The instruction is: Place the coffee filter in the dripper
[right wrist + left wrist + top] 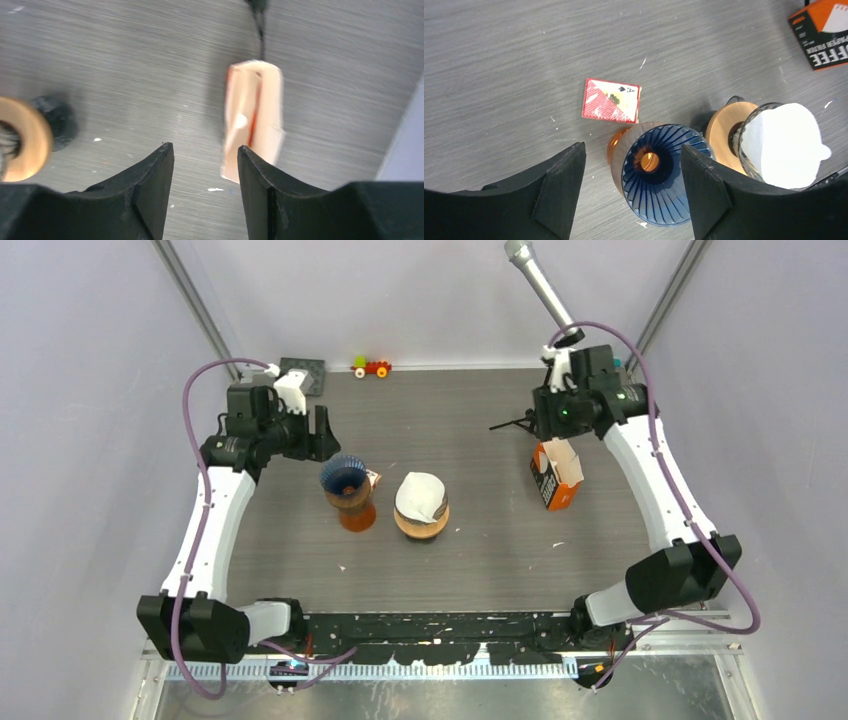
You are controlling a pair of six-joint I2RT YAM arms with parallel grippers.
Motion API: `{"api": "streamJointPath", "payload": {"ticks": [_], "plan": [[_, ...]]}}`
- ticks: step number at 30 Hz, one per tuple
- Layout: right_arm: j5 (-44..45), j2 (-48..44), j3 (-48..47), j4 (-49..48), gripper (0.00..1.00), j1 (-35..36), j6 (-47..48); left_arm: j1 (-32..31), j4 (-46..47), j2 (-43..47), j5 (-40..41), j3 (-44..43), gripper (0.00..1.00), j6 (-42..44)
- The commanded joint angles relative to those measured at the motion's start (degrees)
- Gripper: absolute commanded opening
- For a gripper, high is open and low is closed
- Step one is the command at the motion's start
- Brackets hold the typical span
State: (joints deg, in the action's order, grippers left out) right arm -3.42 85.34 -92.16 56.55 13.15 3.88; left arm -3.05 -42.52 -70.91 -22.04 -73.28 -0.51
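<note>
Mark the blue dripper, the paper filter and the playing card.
blue dripper (664,197), left wrist view, ribbed inner wall.
paper filter (781,145), left wrist view, its middle.
playing card (611,100), left wrist view, its middle.

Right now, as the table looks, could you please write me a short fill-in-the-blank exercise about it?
1. The blue dripper is ___; the white filter sits in the clear dripper.
2. The playing card shows the ace of ___.
3. The orange filter box stands nearest the ___ arm's fingers.
Missing words: empty; spades; right.
</note>
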Motion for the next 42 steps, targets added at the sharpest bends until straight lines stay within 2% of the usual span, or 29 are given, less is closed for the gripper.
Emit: {"api": "streamJointPath", "payload": {"ticks": [1,6,11,21,31,37,42], "plan": [[3.24,-3.34,4.71,-2.74,0.52,-5.30,4.64,-0.05,5.02,3.26,-2.85,-2.02,0.72,-3.14],[5.19,-1.01,7.60,-2.94,0.43,-8.00,7.57,-0.03,6.31,3.46,-4.13,-0.79,0.72,-4.13],[4.65,2.68,8.00,-3.47,0.40,-8.63,9.76,-0.03,7.30,3.69,-5.18,0.41,0.72,-3.79],[4.21,8.22,8.55,-3.64,0.40,-8.84,13.46,-0.08,5.86,2.55,-3.07,-1.00,0.73,-1.11],[0.62,11.81,9.87,-4.50,0.48,-8.87,13.72,-0.07,5.87,1.93,-2.62,-1.26,0.73,-0.74],[1.84,14.84,11.84,-6.50,0.48,-8.87,14.22,-0.09,6.01,1.92,-2.73,-0.83,0.74,-0.68],[2.78,16.44,12.24,-7.48,0.43,-8.92,14.45,-0.05,5.99,1.99,-2.65,-0.70,0.73,-0.60]]}}
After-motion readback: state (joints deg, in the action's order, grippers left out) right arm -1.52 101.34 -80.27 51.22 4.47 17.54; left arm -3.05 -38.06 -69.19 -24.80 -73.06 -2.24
